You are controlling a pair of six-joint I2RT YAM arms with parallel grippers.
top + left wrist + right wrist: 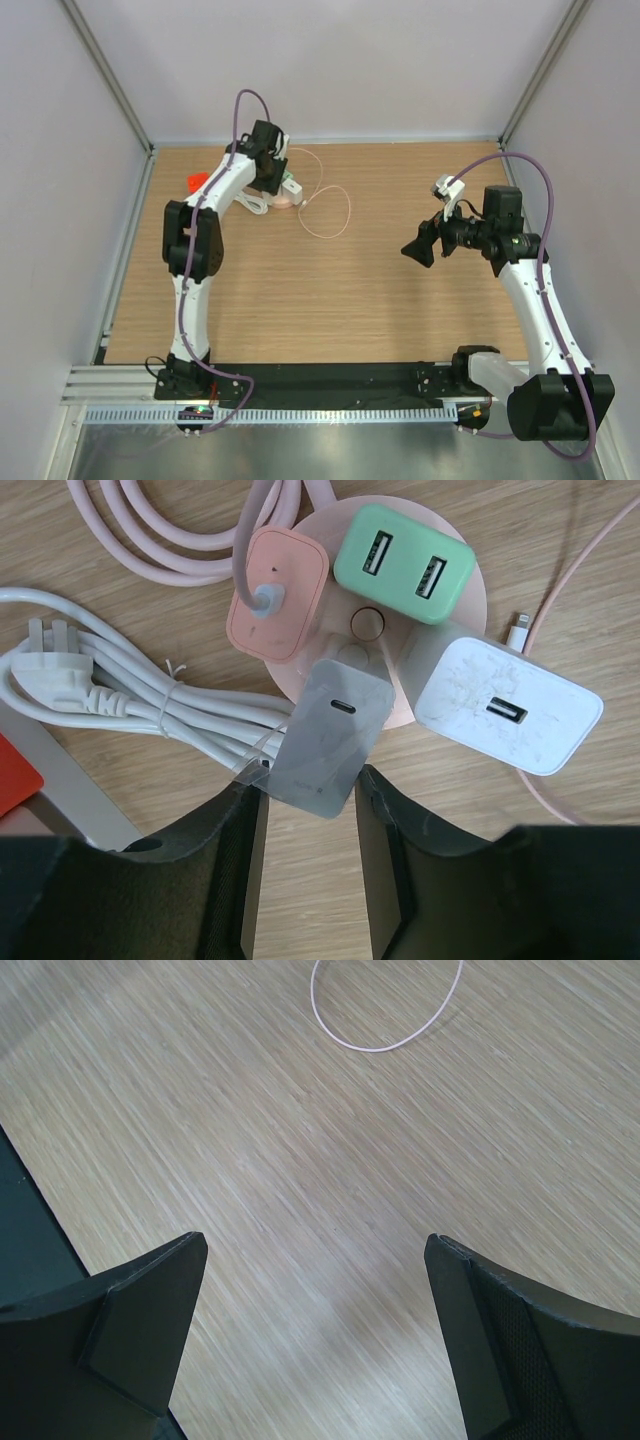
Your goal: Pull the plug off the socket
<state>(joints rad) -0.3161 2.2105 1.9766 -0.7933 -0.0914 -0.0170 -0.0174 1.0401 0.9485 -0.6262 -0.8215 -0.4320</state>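
A round pink socket hub (470, 600) lies on the wooden table at the far left (284, 197). Plugged into it are a pink plug (280, 590) with a pink cord, a green USB charger (403, 565), a white charger (505, 710) and a grey charger (335, 735). My left gripper (310, 785) is open right over the hub (278, 180). Its fingers stand on either side of the grey charger's near end. My right gripper (418, 245) is open and empty above bare table at the right (315, 1243).
A bundled white power cable (100, 690) lies left of the hub, with coiled pink cord (150, 540) behind it. A thin pink cable (335, 215) loops right of the hub, its connector (518, 632) near the white charger. A red object (196, 182) sits at the far left.
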